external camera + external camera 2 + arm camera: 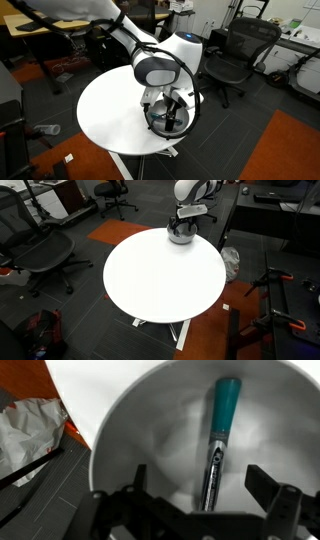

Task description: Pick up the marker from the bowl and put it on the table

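The marker [222, 410] is straddled by the spread claw [198, 480]; it may be pushed away if the bowl [140, 430] is struck.

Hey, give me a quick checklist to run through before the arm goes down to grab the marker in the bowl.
1. Marker in the bowl: ok, it lies on the bowl's floor.
2. Gripper open: ok, the fingers stand well apart in the wrist view.
3. Marker between the fingers: ok, its dark end points into the gap.
4. Gripper over the bowl: ok in both exterior views.
5. Height left above the marker: cannot tell.
6. Room on the table for putting it down: ok, a wide bare white top shows beside the bowl.
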`<state>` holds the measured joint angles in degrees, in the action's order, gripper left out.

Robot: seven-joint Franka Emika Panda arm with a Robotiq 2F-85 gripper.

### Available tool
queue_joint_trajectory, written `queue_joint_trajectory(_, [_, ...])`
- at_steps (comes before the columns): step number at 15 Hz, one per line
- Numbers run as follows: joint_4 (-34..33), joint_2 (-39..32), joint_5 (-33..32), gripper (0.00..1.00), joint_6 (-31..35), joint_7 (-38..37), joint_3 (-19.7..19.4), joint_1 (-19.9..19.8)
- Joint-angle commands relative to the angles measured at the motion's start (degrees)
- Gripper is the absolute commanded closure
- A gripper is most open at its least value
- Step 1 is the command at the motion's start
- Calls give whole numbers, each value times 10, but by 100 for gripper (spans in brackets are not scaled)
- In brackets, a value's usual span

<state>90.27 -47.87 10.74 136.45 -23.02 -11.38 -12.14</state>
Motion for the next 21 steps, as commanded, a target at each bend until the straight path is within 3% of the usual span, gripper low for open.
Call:
queue_joint_trajectory(1, [-38, -21, -1, 26, -33, -17, -8, 4])
queue_joint_trajectory(10, [-64, -30, -1, 95, -43, -18, -11, 2])
queue_joint_trajectory(11, [-66, -30, -1, 99, -44, -18, -11, 2])
queue_joint_trajectory(21, [51, 93, -9, 95, 6, 2, -10, 28])
